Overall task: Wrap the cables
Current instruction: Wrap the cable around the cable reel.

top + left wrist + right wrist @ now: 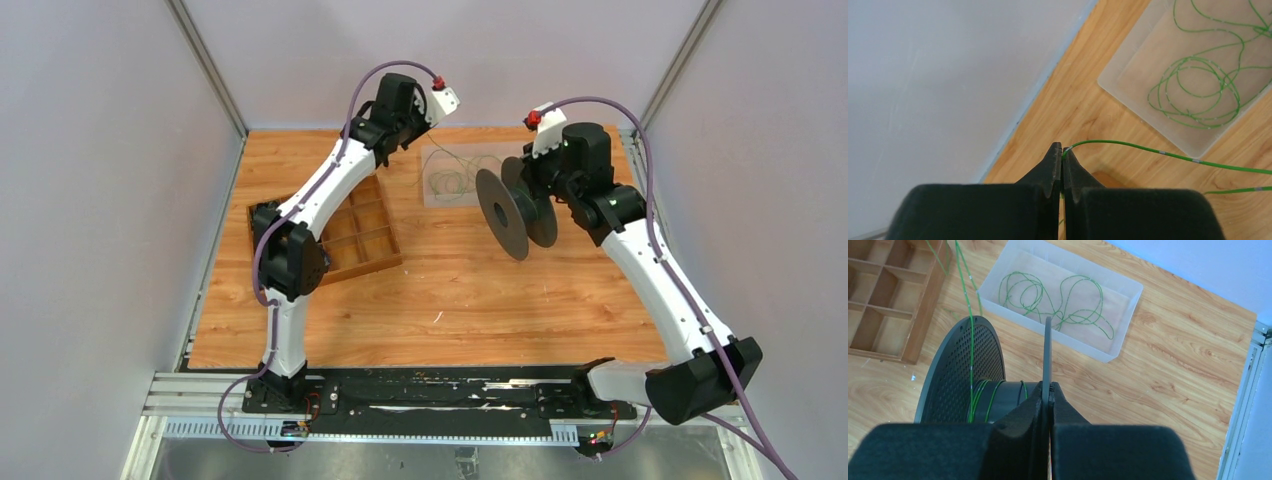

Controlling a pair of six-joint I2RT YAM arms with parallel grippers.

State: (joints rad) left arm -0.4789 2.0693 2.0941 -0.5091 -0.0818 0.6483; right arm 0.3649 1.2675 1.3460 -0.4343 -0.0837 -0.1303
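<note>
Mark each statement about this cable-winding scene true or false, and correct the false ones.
1. The left gripper pinches a thin green cable between shut fingers. True.
2. A few turns of cable lie around the core of the black perforated plastic spool. True.
3. The right gripper hangs open above the spool. False: it is shut on the edge of the spool's thin flange.
4. The clear plastic tray has nothing in it. False: loose loops of green cable lie inside it.
</note>
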